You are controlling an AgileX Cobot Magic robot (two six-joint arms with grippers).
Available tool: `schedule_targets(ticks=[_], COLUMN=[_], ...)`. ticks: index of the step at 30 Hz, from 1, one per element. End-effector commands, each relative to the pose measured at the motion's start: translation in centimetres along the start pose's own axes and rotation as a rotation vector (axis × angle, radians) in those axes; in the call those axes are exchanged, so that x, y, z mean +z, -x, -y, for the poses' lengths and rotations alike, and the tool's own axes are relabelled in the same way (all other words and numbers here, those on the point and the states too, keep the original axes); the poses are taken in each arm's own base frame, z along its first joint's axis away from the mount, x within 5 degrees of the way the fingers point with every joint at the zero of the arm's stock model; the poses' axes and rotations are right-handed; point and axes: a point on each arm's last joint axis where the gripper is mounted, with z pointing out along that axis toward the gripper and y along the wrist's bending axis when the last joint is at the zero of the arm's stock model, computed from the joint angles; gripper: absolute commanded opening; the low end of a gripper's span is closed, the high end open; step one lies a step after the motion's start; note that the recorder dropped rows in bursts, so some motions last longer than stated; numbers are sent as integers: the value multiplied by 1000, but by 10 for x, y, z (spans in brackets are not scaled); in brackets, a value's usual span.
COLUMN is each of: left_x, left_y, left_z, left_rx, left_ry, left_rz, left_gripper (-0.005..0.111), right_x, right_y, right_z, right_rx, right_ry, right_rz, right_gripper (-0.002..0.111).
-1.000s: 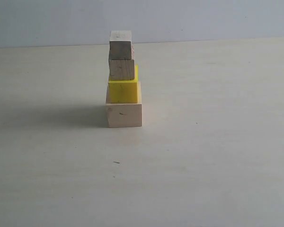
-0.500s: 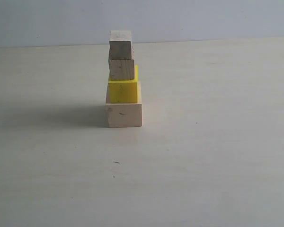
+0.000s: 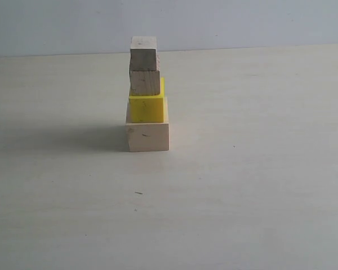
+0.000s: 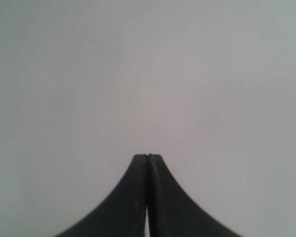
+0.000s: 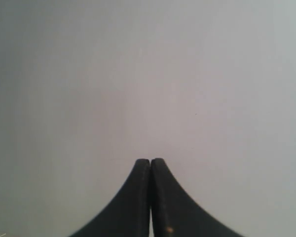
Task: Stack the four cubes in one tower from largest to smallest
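On the table (image 3: 259, 180), tower (image 3: 146, 95) being stood off-centre, toppling being risked under any jolt; left gripper (image 4: 147, 158), right gripper (image 5: 151, 161) being held clenched, empty.

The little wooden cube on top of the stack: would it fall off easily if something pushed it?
Likely it would slide, not roll: the small wooden cube has flat faces and simply rests on the medium wooden cube. Bare wood, so probably stiff and fairly light. Since it sits highest, above the yellow cube, a shove might upset the others too.
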Motion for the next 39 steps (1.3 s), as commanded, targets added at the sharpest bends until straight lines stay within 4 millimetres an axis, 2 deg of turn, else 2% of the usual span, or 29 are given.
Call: schedule_targets(ticks=[1, 5, 11, 15, 19, 22, 25, 29, 33, 39], left_x=[-8, -10, -11, -11, -9, -8, -10, -17, -19, -29], left_y=[0, 2, 10, 7, -17, -41, -64, -88, -111, -156], left_z=[-1, 3, 29, 38, 43, 45, 48, 49, 50, 53], left_rx=[-183, -263, -93, -149, -91, -134, -142, -32, -5, 10], left_ry=[123, 149, -127, -221, -241, -236, -246, -274, -268, -294], left_rz=[19, 45, 109, 109, 27, -69, -226, -447, -477, -586], left_gripper=[0, 0, 0, 0, 0, 0, 0, 0, 0, 0], right_x=[-1, -1, -1, -1, -1, -1, -1, -1, -1, -1], right_y=[1, 1, 1, 1, 1, 1, 1, 1, 1, 1], right_z=[-1, -1, -1, -1, -1, -1, -1, -1, -1, -1], right_rx=[4, 4, 4, 4, 4, 4, 4, 4, 11, 11], right_ry=[3, 3, 3, 3, 3, 3, 3, 3, 8, 8], right_rz=[2, 2, 2, 2, 2, 2, 2, 2, 4, 4], right_gripper=[0, 0, 0, 0, 0, 0, 0, 0, 0, 0])
